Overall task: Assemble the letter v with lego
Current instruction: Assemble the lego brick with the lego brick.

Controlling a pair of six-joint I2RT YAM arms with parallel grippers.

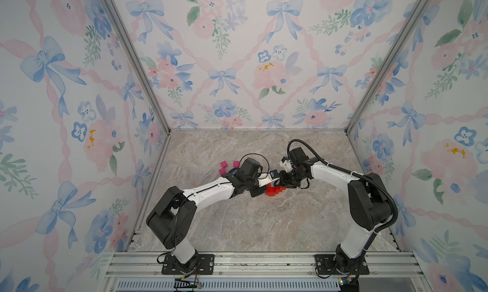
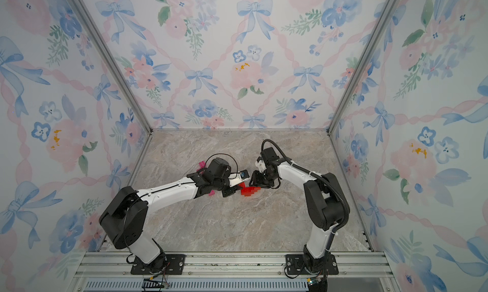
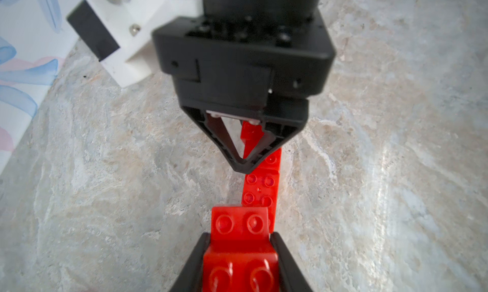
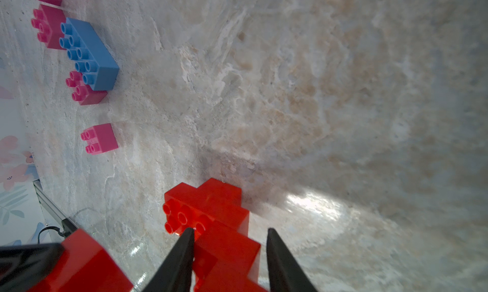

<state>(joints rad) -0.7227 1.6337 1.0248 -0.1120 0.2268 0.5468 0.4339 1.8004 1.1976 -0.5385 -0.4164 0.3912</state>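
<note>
1. The left gripper (image 3: 239, 235) has its jaws clamped on a red brick (image 3: 240, 253) near the middle of the worktop (image 1: 237, 224).
2. The right gripper (image 4: 229, 230) has its jaws apart, astride one brick of the red chain (image 4: 208, 211). One jaw touches that brick, and a sliver of worktop shows beside the other.
3. The red chain is a stepped row of joined bricks lying flat on the worktop, studs facing up.
4. In the right wrist view, a strip of worktop separates the held red brick from the red chain.
5. In both top views the two grippers face each other closely over the red chain.
6. Well apart from the chain, a blue brick (image 4: 89, 53) sits studs up, touching two pink bricks (image 4: 50, 27). A lone pink one sits near them.
</note>
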